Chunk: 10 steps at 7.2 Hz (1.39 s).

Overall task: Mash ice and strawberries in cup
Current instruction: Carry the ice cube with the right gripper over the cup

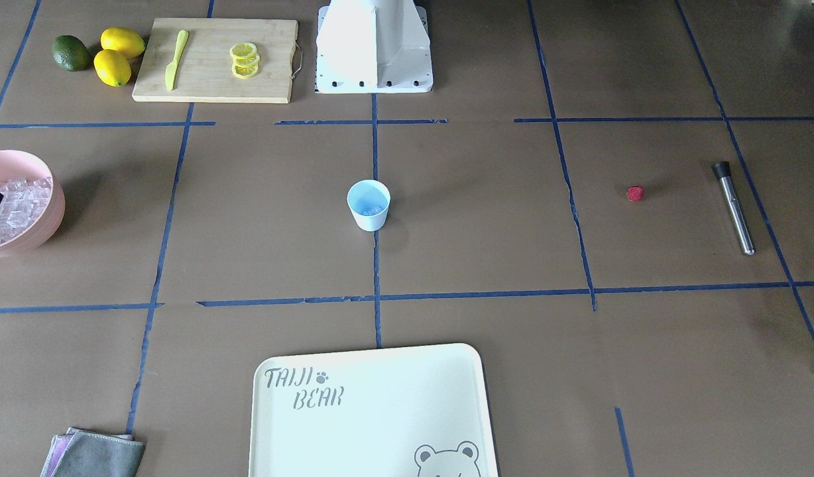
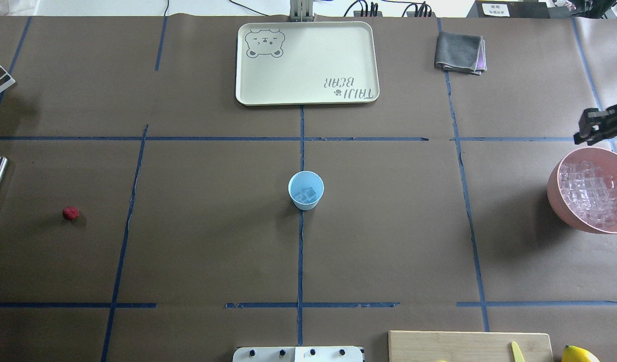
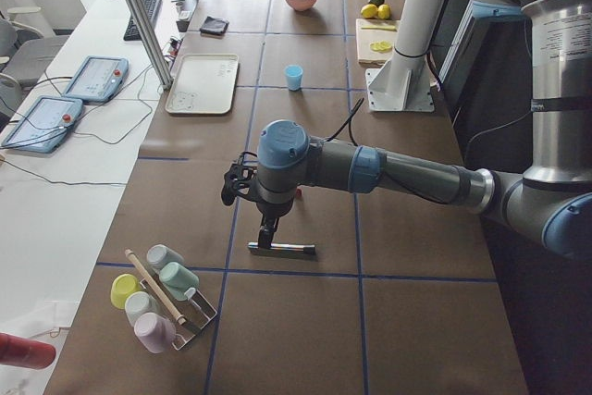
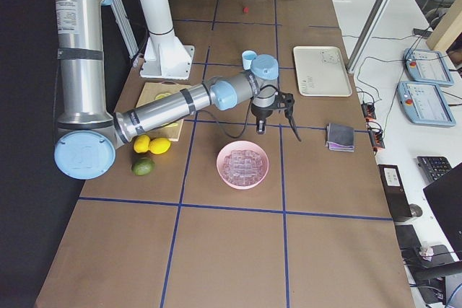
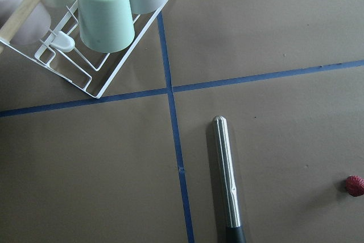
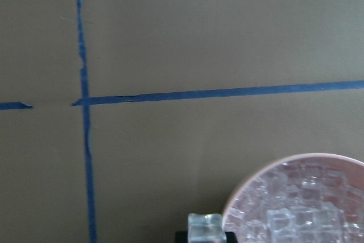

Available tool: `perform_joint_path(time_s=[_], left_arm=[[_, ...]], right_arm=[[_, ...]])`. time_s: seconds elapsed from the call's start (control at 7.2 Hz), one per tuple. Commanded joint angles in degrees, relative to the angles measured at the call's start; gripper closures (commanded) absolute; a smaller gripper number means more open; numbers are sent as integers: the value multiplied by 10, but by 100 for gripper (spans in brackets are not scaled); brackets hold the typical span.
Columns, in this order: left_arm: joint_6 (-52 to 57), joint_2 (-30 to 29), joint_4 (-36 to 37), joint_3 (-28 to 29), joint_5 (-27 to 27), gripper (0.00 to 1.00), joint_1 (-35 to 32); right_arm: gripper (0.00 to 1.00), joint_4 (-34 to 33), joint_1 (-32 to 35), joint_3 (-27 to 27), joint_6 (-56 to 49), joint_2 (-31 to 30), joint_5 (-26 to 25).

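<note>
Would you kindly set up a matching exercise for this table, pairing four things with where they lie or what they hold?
Things
1. cup
2. strawberry
3. pink bowl
4. cutting board

States
A. bears lemon slices and a yellow knife
B. lies alone on the table, near the metal muddler
C. holds a little ice, mid-table
D. heaped with ice

Pairs: 1-C, 2-B, 3-D, 4-A

Cup (image 2: 305,190) pale blue; strawberry (image 2: 71,213) red; ice (image 2: 592,196) clear, whitish; bowl (image 2: 553,193) pink; table (image 2: 389,226) brown, blue grid lines.
</note>
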Motion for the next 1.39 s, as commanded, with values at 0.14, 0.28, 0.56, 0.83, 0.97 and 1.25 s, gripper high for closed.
perform_joint_path(time_s=[0.14,0.28,0.56,0.83,0.97,1.25], left_arm=[[0,7,0,0,-1,0,0],[0,7,0,0,-1,0,0],[0,7,0,0,-1,0,0],[0,7,0,0,-1,0,-1],[0,7,0,0,-1,0,0],[0,7,-1,0,-1,0,0]], right_arm=[[100,-138,-167,2,183,218,-71],[100,-138,-226,0,249,249,-112],[100,-138,-318,-47,340,332,-197],[100,-138,-359,-108,355,391,-216],[100,-137,-370,-148,363,423,-225],[100,-119,-374,-207,364,455,-225]])
